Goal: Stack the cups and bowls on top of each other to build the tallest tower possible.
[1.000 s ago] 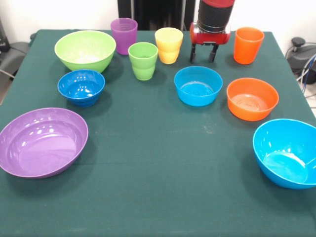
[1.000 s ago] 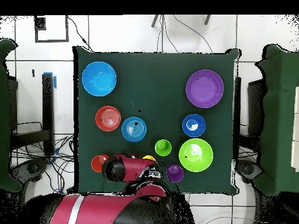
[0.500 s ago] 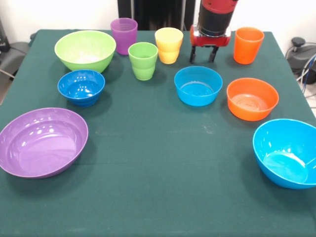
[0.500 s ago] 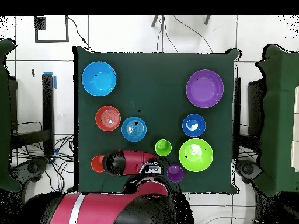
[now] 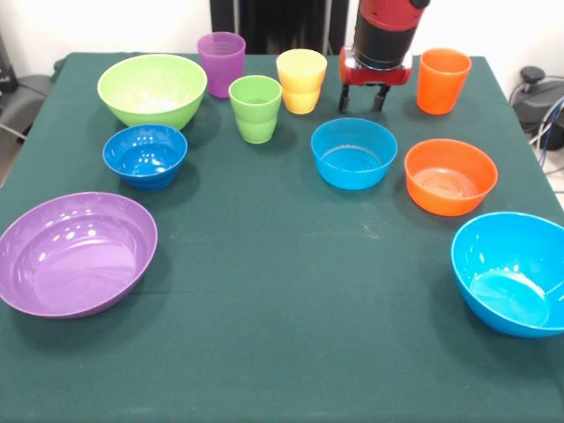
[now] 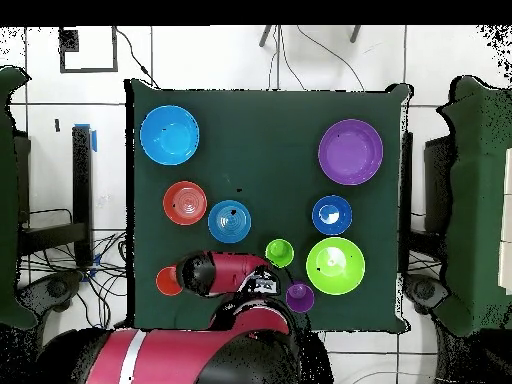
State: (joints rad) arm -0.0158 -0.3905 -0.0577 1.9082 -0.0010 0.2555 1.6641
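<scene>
While every cup and bowl sits on its own on the green table (image 5: 282, 352), no tower has been started. In the front view the gripper (image 5: 367, 99) hangs near the top of the frame, right of centre, its two dark fingers (image 5: 346, 100) spread apart with nothing between them, above the cloth between the yellow cup (image 5: 301, 81) and the orange cup (image 5: 443, 80). Just below it in the frame sits the small light blue bowl (image 5: 353, 152), and right of that the small orange bowl (image 5: 450, 176). The large light blue bowl (image 5: 514, 273) fills the lower right edge. Along the top, left of the yellow cup, stand the purple cup (image 5: 221, 63) and, slightly lower, the green cup (image 5: 256, 107). The lime green bowl (image 5: 152, 90) is at the upper left, the dark blue bowl (image 5: 144, 156) just beneath it, and the large purple bowl (image 5: 75, 253) at the lower left. All of them stand upright, mouths up, apart from one another. In the overhead view the red and black arm (image 6: 225, 273) stretches across the lower middle of the frame and seems to cover the yellow cup; most of the orange cup shows at its left end.
</scene>
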